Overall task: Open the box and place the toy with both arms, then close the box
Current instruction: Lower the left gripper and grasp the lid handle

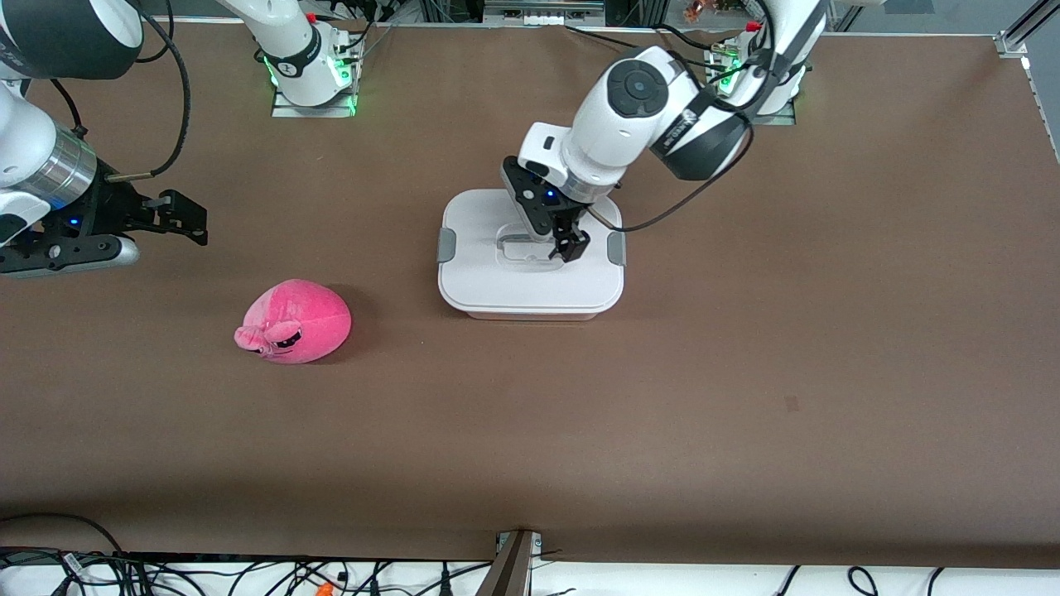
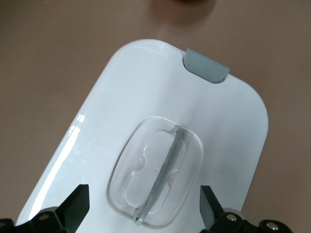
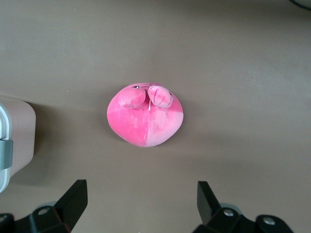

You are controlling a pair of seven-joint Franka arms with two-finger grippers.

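Your left gripper hangs right over the recessed handle of the box in the front view, fingers spread and holding nothing; whether the tips touch the lid you cannot tell from there. That box sits closed on the brown table, a grey clip at each short end, and the pink toy lies on the table toward the right arm's end, a little nearer the front camera than the box and well apart from it. Your right gripper waits in the air over the table near that end, open and empty. Moving to the left wrist view, you see both fingertips spread to either side of the clear handle (its thin centre bar runs between them), with the white lid and one clip below. From the right wrist view, the spread fingers frame bare table, the toy lies apart from them, and a corner of the box shows at the edge.
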